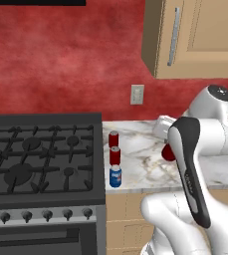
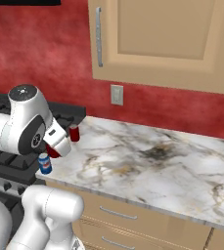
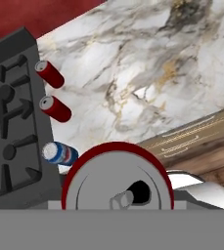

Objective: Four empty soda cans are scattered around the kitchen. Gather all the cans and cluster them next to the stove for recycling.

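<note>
Beside the stove [image 1: 36, 154], three soda cans stand in a row on the marble counter: a red one [image 1: 113, 138] at the back, a red one [image 1: 115, 155] in the middle and a blue one with a white band [image 1: 115, 177] near the front edge. The hand view also takes in these cans: the rear red [image 3: 50, 74], the middle red [image 3: 55, 108] and the blue [image 3: 59, 153]. My gripper [image 1: 167, 148] hovers over the counter to their right, shut on a fourth red can [image 3: 117, 188]. That can's silver top faces the hand camera, and my gripper partly hides it [image 1: 168, 152].
The marble counter [image 1: 145, 164] stretches right from the stove, with wooden drawers [image 2: 118, 215] beneath. A tan wall cabinet [image 1: 195, 35] hangs above, and an outlet [image 1: 137, 94] sits on the red wall. Grey knobs [image 1: 47, 215] line the stove front.
</note>
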Controlling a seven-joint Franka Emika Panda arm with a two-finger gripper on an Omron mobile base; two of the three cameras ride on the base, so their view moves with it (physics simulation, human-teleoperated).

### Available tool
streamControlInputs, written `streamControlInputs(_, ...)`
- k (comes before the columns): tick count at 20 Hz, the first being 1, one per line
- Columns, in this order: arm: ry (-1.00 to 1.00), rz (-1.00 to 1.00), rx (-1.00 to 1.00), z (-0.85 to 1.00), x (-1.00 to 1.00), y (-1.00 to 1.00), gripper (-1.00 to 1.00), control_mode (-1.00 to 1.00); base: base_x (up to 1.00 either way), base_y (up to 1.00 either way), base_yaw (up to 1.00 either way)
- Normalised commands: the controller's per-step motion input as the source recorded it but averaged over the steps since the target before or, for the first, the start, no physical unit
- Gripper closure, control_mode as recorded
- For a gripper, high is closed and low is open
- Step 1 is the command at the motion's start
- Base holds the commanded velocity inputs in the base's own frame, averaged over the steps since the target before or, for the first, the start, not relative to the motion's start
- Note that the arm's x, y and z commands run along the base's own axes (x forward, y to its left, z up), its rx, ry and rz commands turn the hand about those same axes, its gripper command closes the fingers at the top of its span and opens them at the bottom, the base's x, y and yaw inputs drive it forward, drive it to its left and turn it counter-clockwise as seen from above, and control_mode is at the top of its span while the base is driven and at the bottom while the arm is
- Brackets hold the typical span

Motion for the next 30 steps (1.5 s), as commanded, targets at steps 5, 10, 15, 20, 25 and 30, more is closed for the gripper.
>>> streamControlInputs(5,0.00,0.00,0.00,-0.03,0.36,0.14,1.00,-1.00,0.00,0.00,0.00)
streamControlInputs(10,0.00,0.00,0.00,-0.09,0.31,0.03,1.00,-1.00,0.00,0.00,0.00)
streamControlInputs(15,0.00,0.00,0.00,-0.08,0.06,0.00,1.00,-1.00,0.00,0.00,0.00)
streamControlInputs(20,0.00,0.00,0.00,-0.14,0.00,0.04,1.00,-1.00,0.00,0.00,0.00)
streamControlInputs(25,0.00,0.00,0.00,-0.11,0.05,0.10,1.00,-1.00,0.00,0.00,0.00)
streamControlInputs(30,0.00,0.00,0.00,-0.13,0.26,0.07,1.00,-1.00,0.00,0.00,0.00)
